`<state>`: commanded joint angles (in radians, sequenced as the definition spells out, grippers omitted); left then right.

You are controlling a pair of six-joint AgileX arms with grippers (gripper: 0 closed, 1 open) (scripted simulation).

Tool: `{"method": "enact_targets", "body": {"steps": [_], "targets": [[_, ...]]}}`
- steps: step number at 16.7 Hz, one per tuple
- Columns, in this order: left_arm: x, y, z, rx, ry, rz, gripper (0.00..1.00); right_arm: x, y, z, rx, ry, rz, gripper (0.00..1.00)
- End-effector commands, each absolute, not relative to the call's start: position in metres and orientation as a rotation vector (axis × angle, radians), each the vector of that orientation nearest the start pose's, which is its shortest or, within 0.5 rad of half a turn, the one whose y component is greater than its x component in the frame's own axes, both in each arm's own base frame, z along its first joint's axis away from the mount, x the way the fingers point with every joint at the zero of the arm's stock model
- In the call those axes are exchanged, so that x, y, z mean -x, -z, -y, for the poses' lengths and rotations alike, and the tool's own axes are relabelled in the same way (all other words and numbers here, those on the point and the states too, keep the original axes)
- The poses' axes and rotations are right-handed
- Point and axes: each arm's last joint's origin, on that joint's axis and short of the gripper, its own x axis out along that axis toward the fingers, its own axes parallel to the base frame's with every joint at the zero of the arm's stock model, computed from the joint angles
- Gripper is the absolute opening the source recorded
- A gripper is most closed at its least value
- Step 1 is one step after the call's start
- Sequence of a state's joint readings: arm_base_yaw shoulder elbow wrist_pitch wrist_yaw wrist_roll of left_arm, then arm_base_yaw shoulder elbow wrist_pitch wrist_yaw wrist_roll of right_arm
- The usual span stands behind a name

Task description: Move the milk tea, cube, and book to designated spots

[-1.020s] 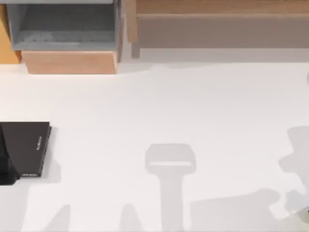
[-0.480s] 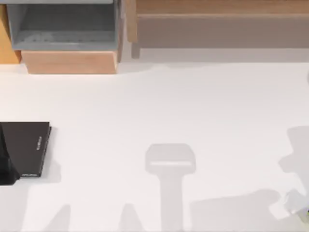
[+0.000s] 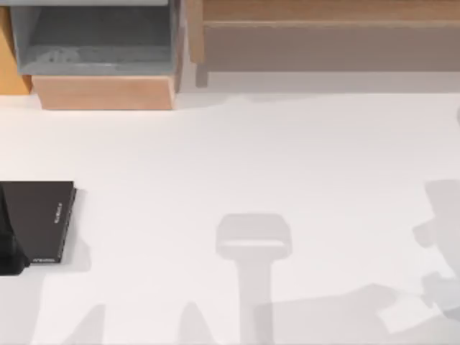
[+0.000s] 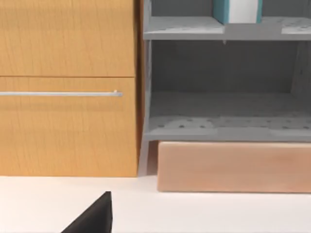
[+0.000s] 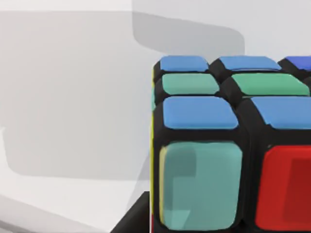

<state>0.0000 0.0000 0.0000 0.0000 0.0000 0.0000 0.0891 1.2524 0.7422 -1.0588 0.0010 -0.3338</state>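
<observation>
- You see a white table [image 3: 237, 158] from above, with soft grey shadows on its near half and at its right edge.
- At the left edge of the table lies a flat black book [image 3: 36, 219]; small white lettering is on the top face by its right edge, and along the near edge.
- At the far left corner stands a grey open shelf [image 3: 93, 39] on a pale wooden base [image 3: 104, 92]. An orange-brown cabinet [image 3: 11, 57] is just beside it on the left.
- Along the far edge, from the middle to the right, runs a long wooden shelf [image 3: 323, 36].
- In the left wrist view the cabinet front has a thin metal handle [image 4: 60, 93]. The grey shelf is beside it, with two levels.
- The book [image 4: 237, 10] stands upright on the upper level of this shelf, teal cover and white page edges towards the camera. A black corner [image 4: 97, 219] comes in low on the white table; you cannot tell what it is.
- The left wrist camera looks level at the cabinet and the shelf. For the left gripper, you cannot tell if it is apart or together.
- In the right wrist view the cube [image 5: 228, 155] is very close to the camera, with blue, green, teal and red tiles in a black frame.
- A black part [image 5: 132, 219] touches the cube's lower corner. Whether the right gripper clamps the cube, you cannot tell.
</observation>
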Motion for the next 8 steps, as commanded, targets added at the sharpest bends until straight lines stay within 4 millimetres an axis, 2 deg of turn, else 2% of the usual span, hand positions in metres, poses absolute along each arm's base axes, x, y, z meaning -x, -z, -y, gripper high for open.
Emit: {"method": "enact_targets", "body": {"steps": [4, 6, 8], "targets": [[-0.106, -0.160, 0.001, 0.000, 0.000, 0.000, 1.00, -0.189, -0.185, -0.018, 0.333, -0.321, -1.530, 0.00], [-0.106, -0.160, 0.001, 0.000, 0.000, 0.000, 1.00, -0.203, -0.193, -0.022, 0.351, -0.294, -1.458, 0.00], [-0.106, -0.160, 0.001, 0.000, 0.000, 0.000, 1.00, -0.225, -0.206, -0.029, 0.371, -0.249, -1.337, 0.00]]}}
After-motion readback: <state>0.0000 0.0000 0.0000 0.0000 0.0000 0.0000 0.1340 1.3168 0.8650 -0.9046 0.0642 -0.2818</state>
